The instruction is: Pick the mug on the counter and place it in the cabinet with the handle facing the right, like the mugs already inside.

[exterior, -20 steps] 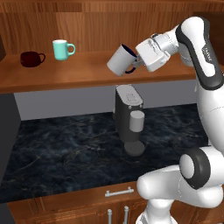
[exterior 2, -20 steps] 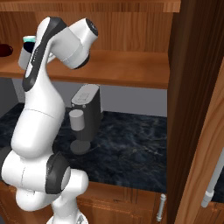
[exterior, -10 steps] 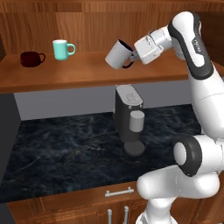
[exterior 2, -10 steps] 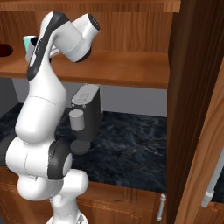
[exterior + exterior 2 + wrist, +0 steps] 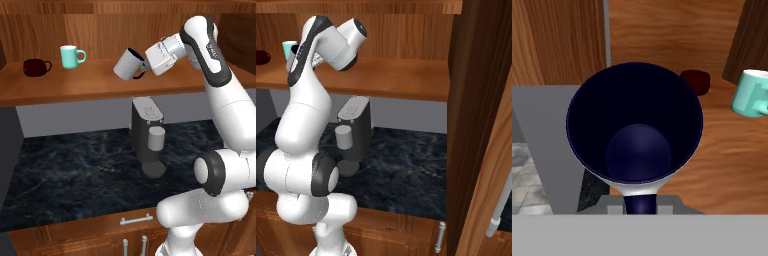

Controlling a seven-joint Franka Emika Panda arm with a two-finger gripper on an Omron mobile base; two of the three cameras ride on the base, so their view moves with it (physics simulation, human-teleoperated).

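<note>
cylindrical grey mug [image 5: 128, 65], navy inside, tilted

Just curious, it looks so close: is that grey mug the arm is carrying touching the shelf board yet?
Apart. In the left base view the mug hangs tilted in the gripper, with the top of the shelf board showing beneath it.

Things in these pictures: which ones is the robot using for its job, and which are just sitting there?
For the job:
- grey mug, tilted, held by the hand
- cabinet shelf
- teal mug
- maroon cup

Just sitting there:
- coffee machine
- black counter
- drawer handle
</note>
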